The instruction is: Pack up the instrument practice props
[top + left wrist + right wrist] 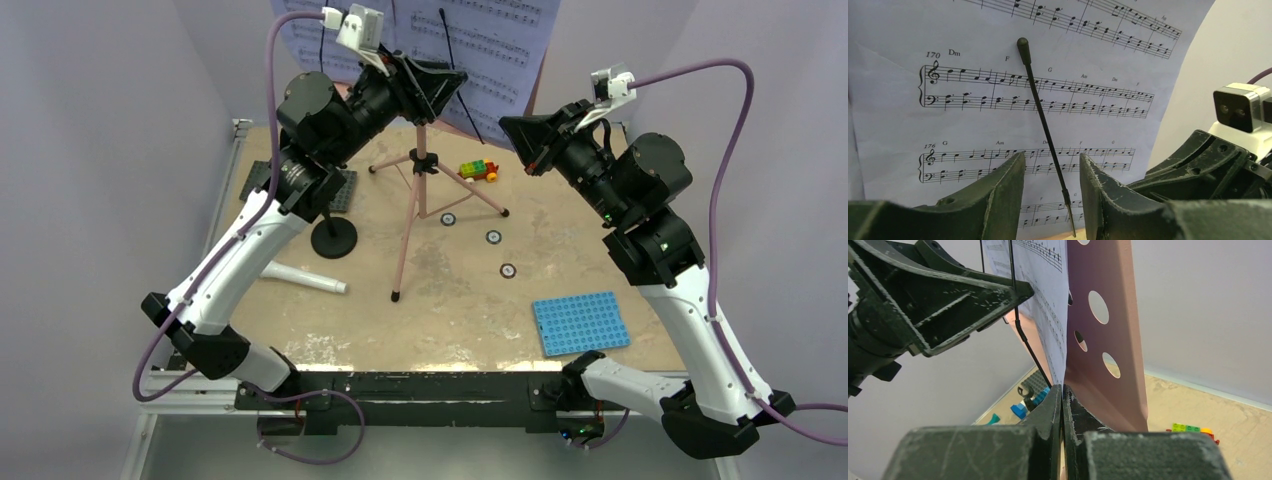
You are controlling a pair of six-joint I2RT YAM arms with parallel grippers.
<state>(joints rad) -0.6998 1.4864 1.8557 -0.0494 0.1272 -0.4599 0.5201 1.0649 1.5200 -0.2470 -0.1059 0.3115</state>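
The pink music stand (418, 200) stands mid-table, and its hole-dotted desk (1103, 350) carries the lavender sheet-music pages (500, 50) (973, 125). My left gripper (1052, 161) (455, 80) is open in front of the pages. The stand's thin black retainer rod (1040, 110) runs between its fingers without touching them. My right gripper (1063, 390) (504, 123) is shut on the pages' lower corner (1064, 375). The black round-based mic stand (333, 238) stands at the left, partly under my left arm. The grey-white microphone (305, 278) lies in front of it.
A blue studded plate (580, 322) lies near right and a grey one (345, 188) at the far left under my left arm. Coloured bricks (478, 170) (1190, 429) sit behind the stand's legs. Three small round discs (493, 237) lie right of the pole. Walls close in around the table.
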